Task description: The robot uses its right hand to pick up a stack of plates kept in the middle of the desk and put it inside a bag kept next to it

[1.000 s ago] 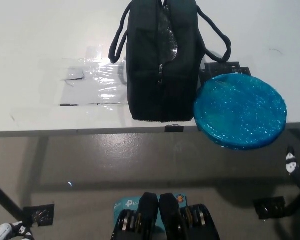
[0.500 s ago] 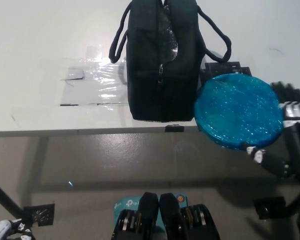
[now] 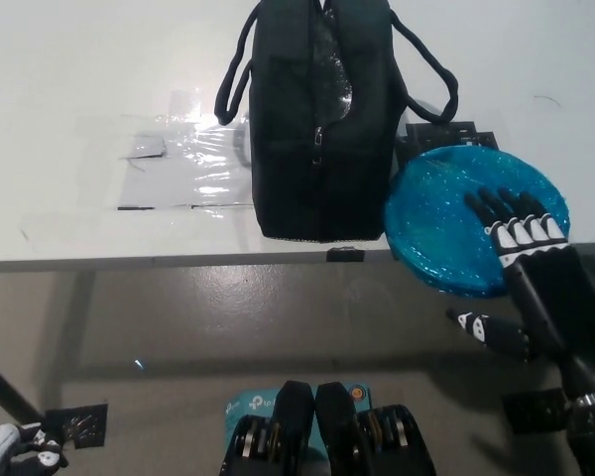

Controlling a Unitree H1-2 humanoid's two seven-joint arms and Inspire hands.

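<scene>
Fingers of the black right hand, spread and holding nothing, have just arrived over the round glittery blue plate stack at right centre, overhanging the white desk beside the black fabric bag. No grasp made. White left hand idles at lower left.

The top of the black bag is cut off by the picture's upper edge, so its opening can be seen only in part. The right hand covers the right part of the blue plates; whether they are one or several cannot be told. Only a corner of the left hand shows, far below the bag, its fingers unreadable.
</scene>
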